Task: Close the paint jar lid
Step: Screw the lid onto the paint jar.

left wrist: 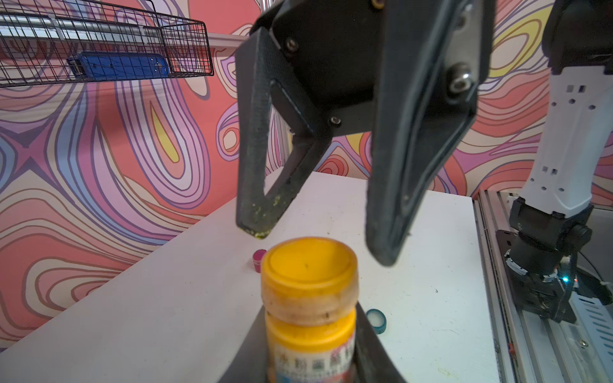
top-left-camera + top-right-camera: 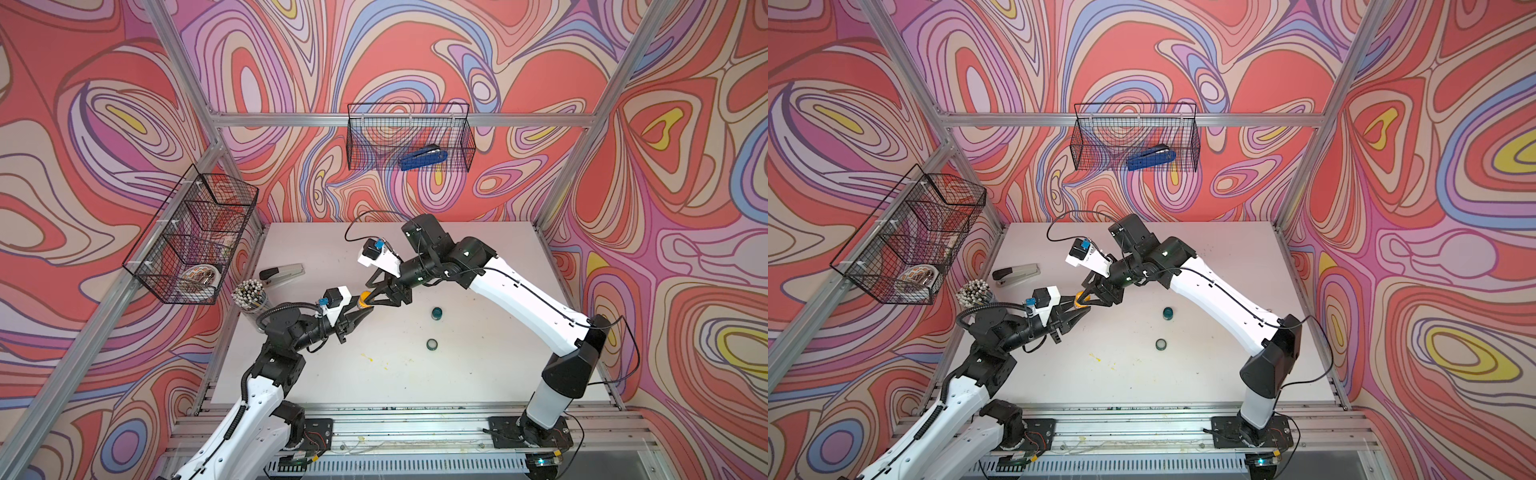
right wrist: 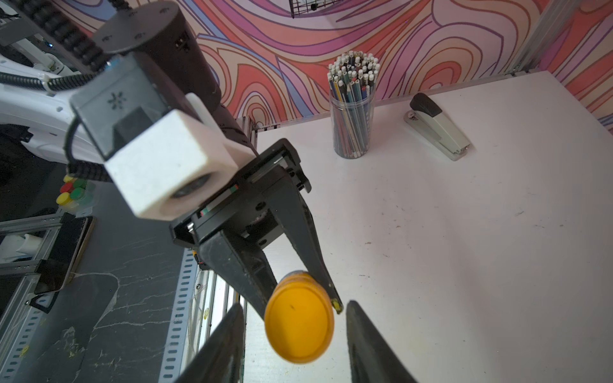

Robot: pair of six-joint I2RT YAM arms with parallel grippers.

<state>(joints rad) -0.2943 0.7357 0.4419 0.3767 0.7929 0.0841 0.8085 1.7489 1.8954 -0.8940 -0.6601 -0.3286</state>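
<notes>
Two grippers meet at one yellow jar

Left gripper (image 2: 360,311) pinches the paint jar (image 1: 310,348) by its body and holds it clear of the table (image 2: 457,365), so the top is free. The yellow lid (image 1: 310,275) sits on the jar's mouth. Right gripper (image 1: 318,245) hovers at the lid with its jaws spread to either side, not touching it, probably placed to clamp and twist it tight.
</notes>
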